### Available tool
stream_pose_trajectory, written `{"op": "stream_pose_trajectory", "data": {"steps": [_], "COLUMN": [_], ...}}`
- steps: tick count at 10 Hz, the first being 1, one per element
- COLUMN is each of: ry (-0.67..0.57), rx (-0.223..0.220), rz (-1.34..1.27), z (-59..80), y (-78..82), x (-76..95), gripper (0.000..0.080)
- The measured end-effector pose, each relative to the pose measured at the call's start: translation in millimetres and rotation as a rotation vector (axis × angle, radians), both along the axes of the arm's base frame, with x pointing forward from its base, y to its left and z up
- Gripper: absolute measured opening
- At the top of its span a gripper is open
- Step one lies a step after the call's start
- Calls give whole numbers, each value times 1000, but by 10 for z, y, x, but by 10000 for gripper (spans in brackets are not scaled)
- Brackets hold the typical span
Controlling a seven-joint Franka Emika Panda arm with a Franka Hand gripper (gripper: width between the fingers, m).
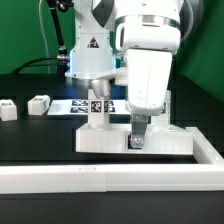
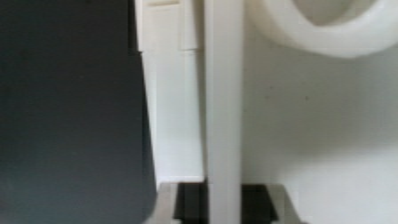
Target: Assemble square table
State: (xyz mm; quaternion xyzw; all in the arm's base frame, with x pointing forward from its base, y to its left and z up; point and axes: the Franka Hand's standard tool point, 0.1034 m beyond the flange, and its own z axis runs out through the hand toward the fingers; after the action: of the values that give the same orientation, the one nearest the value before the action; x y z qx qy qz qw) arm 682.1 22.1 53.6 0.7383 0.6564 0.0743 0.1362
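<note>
Tags of black and white squares show on the upright leg [image 1: 97,113] and on the marker board [image 1: 70,106] behind it, all too small for me to read. A dark triangle sticker [image 1: 90,43] sits on my arm's base, its symbol blurred.

My gripper [image 1: 137,142] is pressed together on the thin raised rim of the square top [image 1: 175,142]. In the wrist view that rim [image 2: 224,100] runs straight between my dark pads [image 2: 189,205], with a round corner socket [image 2: 299,45] beside it.

The square top lies flat on the black table [image 1: 40,140], just beside the long L-shaped wall [image 1: 110,176]. The upright leg stands at the top's corner on the exterior view's left; whether it is seated in a socket I cannot tell. One loose leg [image 1: 39,103] and a second loose leg [image 1: 8,110] lie well apart from the top, toward the exterior view's left.

My own wrist housing hides the middle of the top, and the second loose leg is cut off by the picture's edge.
</note>
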Motion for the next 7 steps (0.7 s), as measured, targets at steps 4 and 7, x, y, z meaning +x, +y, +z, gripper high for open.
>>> {"op": "stream_pose_trajectory", "data": {"steps": [4,7], "ry": [12,17], "rx": [18,15], "rz": [-31,-26], "z": [-79,-184], "y": [157,203], "x": [-12,-8], "gripper": [50,61]}}
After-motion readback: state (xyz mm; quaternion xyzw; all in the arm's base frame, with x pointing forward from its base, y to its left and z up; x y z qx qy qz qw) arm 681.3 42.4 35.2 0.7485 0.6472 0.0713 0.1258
